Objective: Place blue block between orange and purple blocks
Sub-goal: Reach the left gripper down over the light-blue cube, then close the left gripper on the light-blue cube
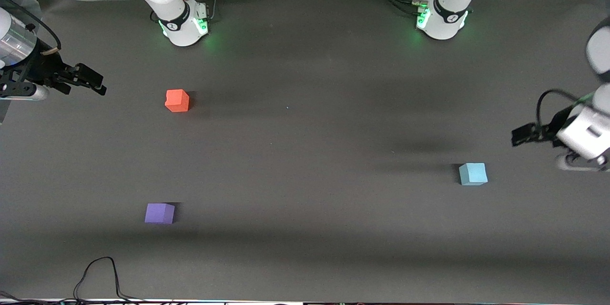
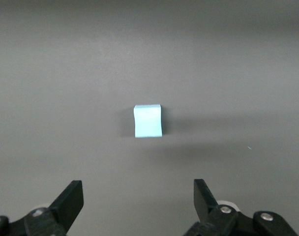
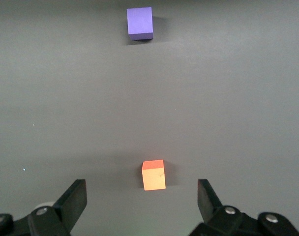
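The blue block [image 1: 472, 174] sits on the dark table toward the left arm's end; it also shows in the left wrist view [image 2: 148, 121]. The orange block [image 1: 177, 100] and the purple block [image 1: 159, 213] sit toward the right arm's end, the purple one nearer the front camera. Both show in the right wrist view, orange [image 3: 154, 175] and purple [image 3: 140, 22]. My left gripper [image 1: 518, 135] is open and empty in the air, close to the blue block but not over it [image 2: 138, 194]. My right gripper [image 1: 96, 83] is open and empty, up at the right arm's end of the table [image 3: 142, 194].
The right arm's base [image 1: 183, 24] and the left arm's base [image 1: 441, 19] stand at the table's back edge. A black cable [image 1: 100, 274] loops onto the table at the front edge near the purple block. The table surface [image 1: 305, 152] is a dark grey mat.
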Controlling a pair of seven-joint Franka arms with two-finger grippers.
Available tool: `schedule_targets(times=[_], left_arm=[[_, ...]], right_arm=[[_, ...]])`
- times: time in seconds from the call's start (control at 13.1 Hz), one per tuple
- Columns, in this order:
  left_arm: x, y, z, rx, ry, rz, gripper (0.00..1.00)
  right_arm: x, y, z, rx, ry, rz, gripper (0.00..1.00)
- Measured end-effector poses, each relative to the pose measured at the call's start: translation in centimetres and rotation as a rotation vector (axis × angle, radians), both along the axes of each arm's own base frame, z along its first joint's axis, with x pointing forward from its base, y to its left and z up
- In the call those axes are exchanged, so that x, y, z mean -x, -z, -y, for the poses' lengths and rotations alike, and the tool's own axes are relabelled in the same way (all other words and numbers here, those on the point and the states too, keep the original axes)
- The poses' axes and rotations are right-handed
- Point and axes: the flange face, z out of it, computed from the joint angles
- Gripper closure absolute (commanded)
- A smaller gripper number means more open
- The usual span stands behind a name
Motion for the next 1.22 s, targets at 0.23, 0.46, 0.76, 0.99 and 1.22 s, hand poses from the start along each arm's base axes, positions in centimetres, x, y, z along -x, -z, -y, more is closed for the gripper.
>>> schedule_targets(times=[0.23, 0.46, 0.76, 0.99, 1.22], left_arm=[[-1.2, 8.7, 0.0, 0.002, 0.001, 0.001, 0.00], [-2.0, 15.6, 0.0, 0.004, 0.001, 0.001, 0.00], [-1.0, 23.9, 0.1, 0.006, 0.000, 0.034, 0.00], [0.5, 26.8, 0.1, 0.007, -0.011, 0.013, 0.00], [0.8, 27.1, 0.2, 0.007, -0.030, 0.004, 0.01]], right_arm=[[0.0, 0.0, 0.0, -0.002, 0.001, 0.000, 0.00], [0.2, 0.1, 0.3, -0.003, 0.005, -0.012, 0.00], [0.2, 0.1, 0.6, -0.005, 0.012, -0.014, 0.00], [0.2, 0.1, 0.6, -0.005, 0.012, -0.014, 0.00], [0.2, 0.1, 0.8, -0.006, 0.014, -0.014, 0.00]])
